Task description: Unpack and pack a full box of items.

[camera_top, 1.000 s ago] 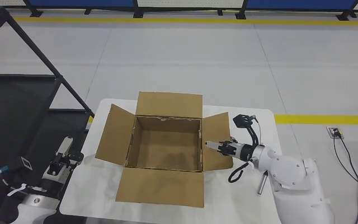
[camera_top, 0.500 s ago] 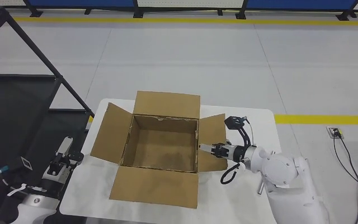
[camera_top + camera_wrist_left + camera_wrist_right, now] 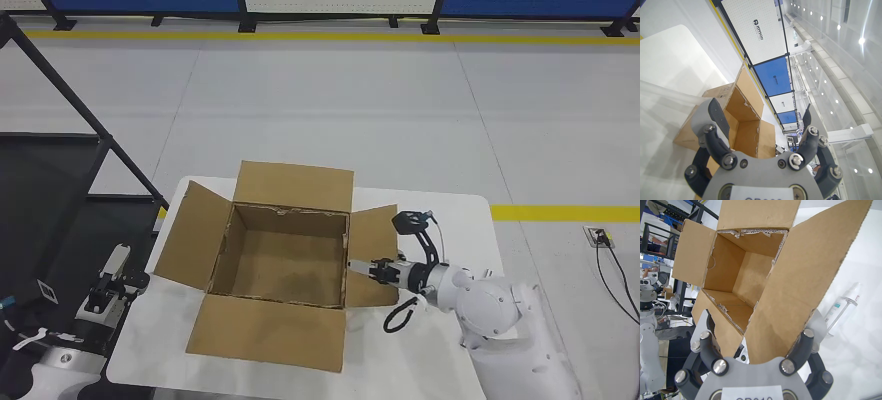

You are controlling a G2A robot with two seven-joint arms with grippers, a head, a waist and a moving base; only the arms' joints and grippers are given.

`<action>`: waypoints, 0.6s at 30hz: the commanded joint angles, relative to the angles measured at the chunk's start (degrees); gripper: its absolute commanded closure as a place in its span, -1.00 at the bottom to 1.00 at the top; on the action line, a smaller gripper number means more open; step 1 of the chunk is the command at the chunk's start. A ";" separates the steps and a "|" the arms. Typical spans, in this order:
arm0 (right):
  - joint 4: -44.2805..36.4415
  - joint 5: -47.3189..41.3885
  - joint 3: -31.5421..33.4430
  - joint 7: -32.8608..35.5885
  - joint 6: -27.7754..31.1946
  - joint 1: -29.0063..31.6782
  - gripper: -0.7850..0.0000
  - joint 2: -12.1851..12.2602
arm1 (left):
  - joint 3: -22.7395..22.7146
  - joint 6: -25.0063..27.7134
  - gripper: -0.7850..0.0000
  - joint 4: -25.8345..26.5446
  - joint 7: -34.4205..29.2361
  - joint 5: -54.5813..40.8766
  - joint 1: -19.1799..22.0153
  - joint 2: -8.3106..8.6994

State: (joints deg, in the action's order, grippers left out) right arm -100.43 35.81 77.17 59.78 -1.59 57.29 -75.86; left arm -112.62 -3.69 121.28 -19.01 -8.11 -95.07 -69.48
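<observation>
our right pincer (image 3: 762, 315) stands apart astride the right flap (image 3: 372, 235) of the cardboard box (image 3: 295, 222) on the desk (image 3: 440, 215); our left pincer (image 3: 761, 106) is apart too. a push here could shove the box leftward or crease that flap.

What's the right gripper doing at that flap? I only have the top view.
Observer: Right gripper is open and straddles the flap; it isn't clamped on it.
Operator: Anything hidden past the flap?
Observer: A clear bottle lies on the table beside the flap.
Operator: And the left gripper?
Observer: Left gripper is open and holds nothing.
</observation>
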 commanded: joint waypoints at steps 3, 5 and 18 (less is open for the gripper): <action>0.97 1.42 -0.90 -1.27 -0.54 -0.80 -1.00 0.12 | 0.00 0.00 -1.00 0.00 0.00 0.00 0.00 0.00; 1.05 2.13 -1.04 -2.50 -1.20 -0.84 -1.00 0.19 | 0.00 0.00 -1.00 0.00 0.00 0.00 0.00 0.00; -17.56 7.21 8.17 -4.85 -5.53 11.62 -1.00 2.11 | 0.00 0.00 -1.00 0.00 0.00 0.00 0.00 0.00</action>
State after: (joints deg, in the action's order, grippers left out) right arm -116.14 42.75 84.48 55.02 -6.94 67.64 -73.87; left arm -112.62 -3.69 121.28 -19.01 -8.11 -95.07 -69.48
